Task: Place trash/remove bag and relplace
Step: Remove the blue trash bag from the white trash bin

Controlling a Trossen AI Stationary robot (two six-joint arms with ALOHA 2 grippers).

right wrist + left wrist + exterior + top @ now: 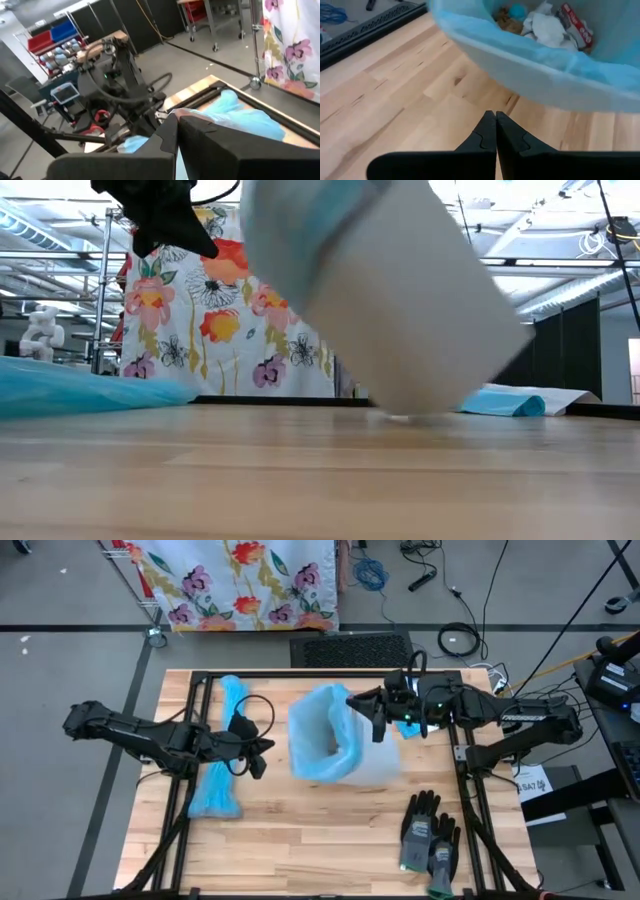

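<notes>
A white bin lined with a blue bag stands tipped at mid-table, its mouth toward the table's left. In the left wrist view the bin holds trash: a brown paper wad, white tissue and a red-and-white wrapper. My right gripper is shut at the far right side of the rim. My left gripper is shut and hangs above the table just left of the bin's mouth, touching nothing; it also shows in the low view. My right gripper is shut on the blue bag's edge where it folds over the bin's rim, pinched between the two fingers. It comes level from the table's right side. The bin hangs tilted, with only its bottom edge on the table.
A spare blue bag lies stretched out along the table's left part, under the left arm. A blue roll lies right of the bin. Grey-black gloves lie near the right near corner. Bare wood lies in front of the bin.
</notes>
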